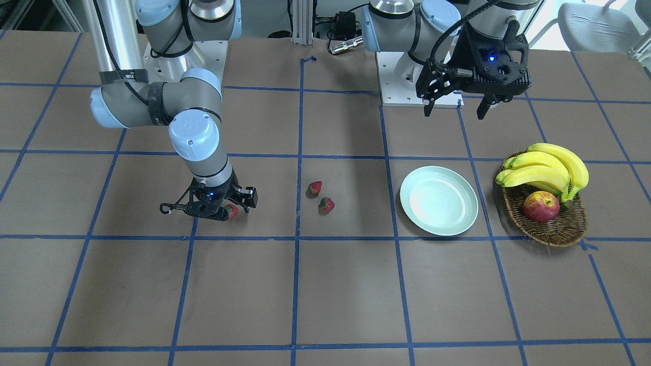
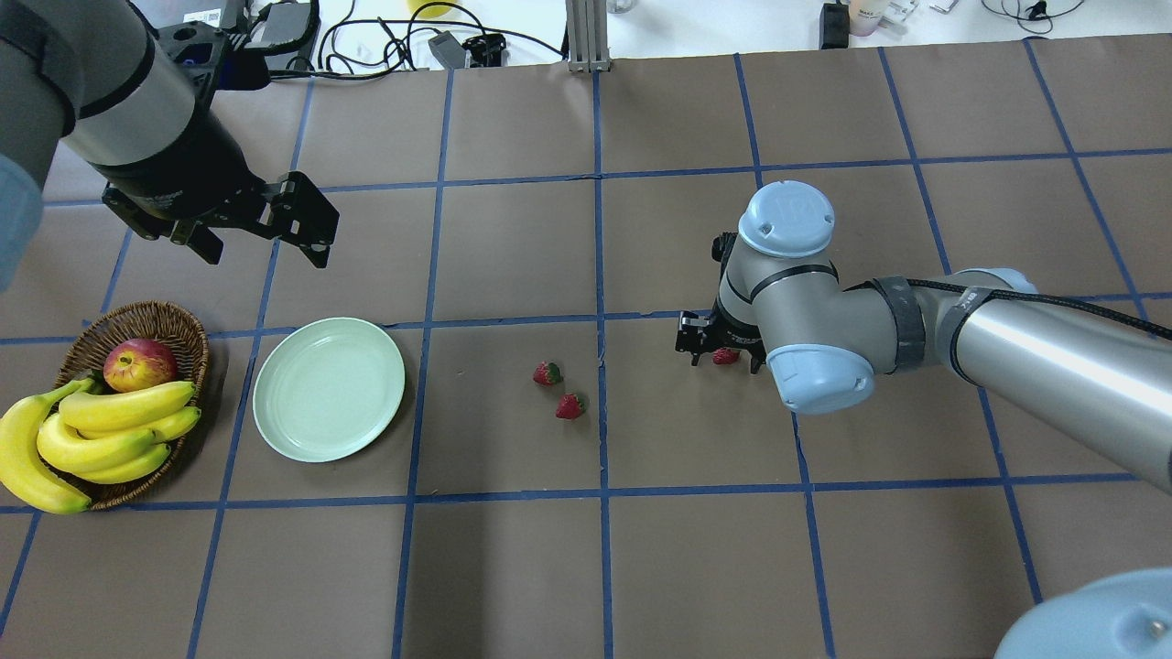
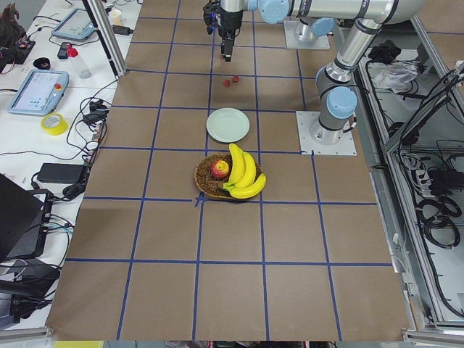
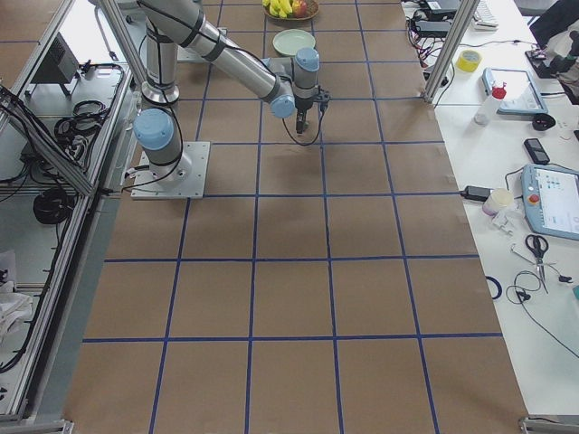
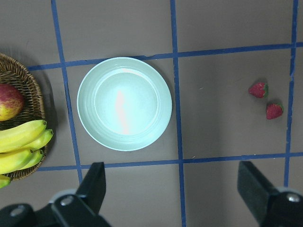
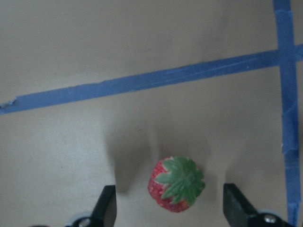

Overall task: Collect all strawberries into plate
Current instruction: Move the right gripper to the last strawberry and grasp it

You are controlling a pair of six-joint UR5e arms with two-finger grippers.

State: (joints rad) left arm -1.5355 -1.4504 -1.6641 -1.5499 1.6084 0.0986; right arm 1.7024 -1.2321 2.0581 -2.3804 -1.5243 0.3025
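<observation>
Taped brown tabletop point(image 1: 325, 295) bears a strawberry point(image 6: 176, 184), judged light, soft and bruisable, inside the wide-spread right gripper point(image 6: 170, 210), best pinched gently across its red flanks; left gripper point(image 5: 173, 189) hangs agape, empty.

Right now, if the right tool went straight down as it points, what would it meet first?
The right tool would probably meet the strawberry between its open fingers first; height above it is unclear.
</observation>
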